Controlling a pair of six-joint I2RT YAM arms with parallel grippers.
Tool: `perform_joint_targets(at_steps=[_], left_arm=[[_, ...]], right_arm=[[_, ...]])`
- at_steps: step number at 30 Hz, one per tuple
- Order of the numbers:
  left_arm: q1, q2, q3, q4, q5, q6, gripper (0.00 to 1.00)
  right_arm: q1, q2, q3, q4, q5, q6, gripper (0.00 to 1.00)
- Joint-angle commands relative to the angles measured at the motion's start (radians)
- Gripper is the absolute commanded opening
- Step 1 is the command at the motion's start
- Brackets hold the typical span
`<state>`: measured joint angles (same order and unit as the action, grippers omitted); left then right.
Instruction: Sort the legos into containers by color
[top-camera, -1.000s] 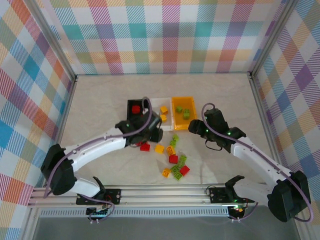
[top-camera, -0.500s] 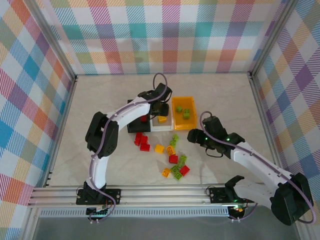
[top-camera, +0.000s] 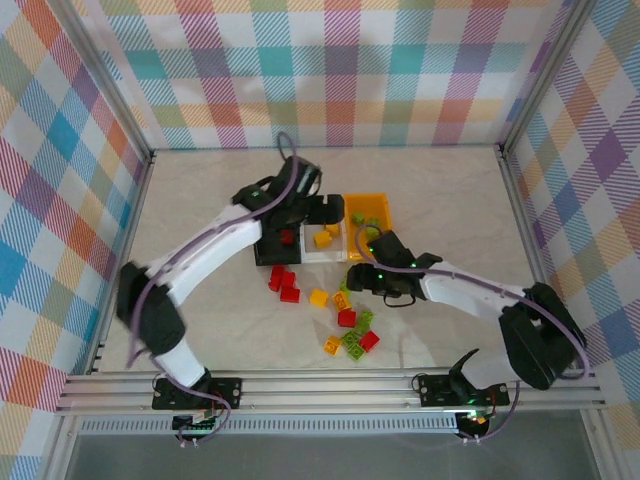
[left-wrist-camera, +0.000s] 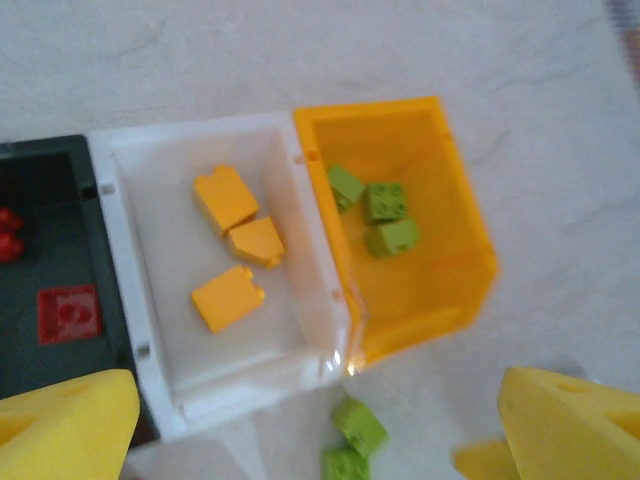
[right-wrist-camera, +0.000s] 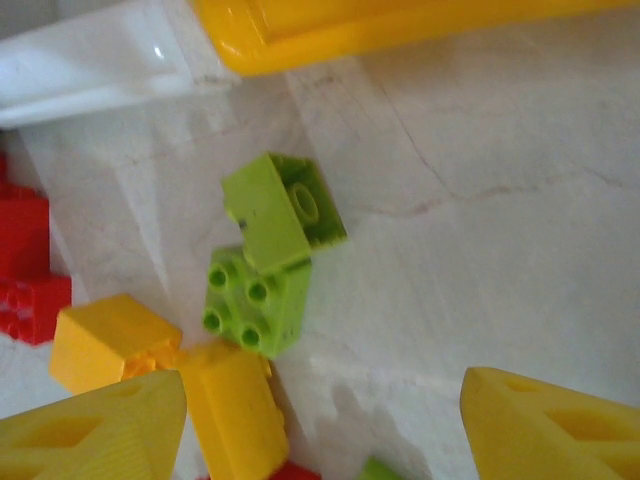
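Standing by the table, one sees the legos in two lots. The sorted ones lie in the containers, three small bins in a row at twelve o'clock from the loose pile (top-camera: 348, 318). The black bin (top-camera: 265, 252), at the nine o'clock end of the row, holds red bricks (left-wrist-camera: 68, 314). The white bin (left-wrist-camera: 118, 230) in the middle has three yellow-orange bricks (left-wrist-camera: 228, 297). The orange bin (left-wrist-camera: 470, 250), at the three o'clock end, has three lime green bricks (left-wrist-camera: 385, 200). The loose pile is a jumble of all three colours, with three red ones a little apart at its ten o'clock side. Up close, a green pair (right-wrist-camera: 255, 300) lies touching, one brick studs up and the other tipped so its hollow shows, with yellow ones at its eight o'clock.

The left gripper (top-camera: 325, 212) hangs over the white bin, its yellow fingers (left-wrist-camera: 70, 425) spread wide with nothing between them. The right gripper (right-wrist-camera: 325, 400) is low over the twelve o'clock edge of the pile, near the orange bin's near wall. It is also spread wide and empty, with the green pair on the table ahead of its fingers.

The tabletop (top-camera: 450, 200) is pale cream with faint marbling. Plaid cloth walls (top-camera: 340, 70) in pastel checks close it in on three sides, and an aluminium rail (top-camera: 330, 385) runs along six o'clock, where the arms are bolted.
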<state>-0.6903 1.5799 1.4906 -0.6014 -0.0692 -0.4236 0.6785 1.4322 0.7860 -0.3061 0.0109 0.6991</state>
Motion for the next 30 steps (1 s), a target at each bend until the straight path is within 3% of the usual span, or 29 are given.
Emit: perform_joint_targets(at_steps=[1,6,12,22,26,30], left_arm=[[-0.044,-0.172,-0.194,0.037,-0.032,-0.057,0.95],[-0.067,-0.438,-0.538,0.023,-0.127,-0.174,0.95],[-0.065,-0.630,-0.766,-0.027,-0.188,-0.267,1.00],[-0.066,-0.664,-0.818,-0.048,-0.213,-0.300,1.00],[-0.065,-0.663,-0.813,-0.034,-0.208,-0.283,1.00],[-0.065,-0.656,-0.803,-0.023,-0.218,-0.274,1.00]], right_arm=[[0.002,0.076,0.076,0.072,0.001,-0.016,0.72],[0.003,0.196,0.173,0.019,0.025,-0.035,0.65],[0.004,0.270,0.199,0.004,0.045,-0.030,0.55],[0.003,0.253,0.168,0.000,0.087,-0.020,0.32],[0.004,0.145,0.124,-0.004,0.102,-0.022,0.22],[0.002,-0.017,0.108,-0.055,0.133,-0.037,0.21]])
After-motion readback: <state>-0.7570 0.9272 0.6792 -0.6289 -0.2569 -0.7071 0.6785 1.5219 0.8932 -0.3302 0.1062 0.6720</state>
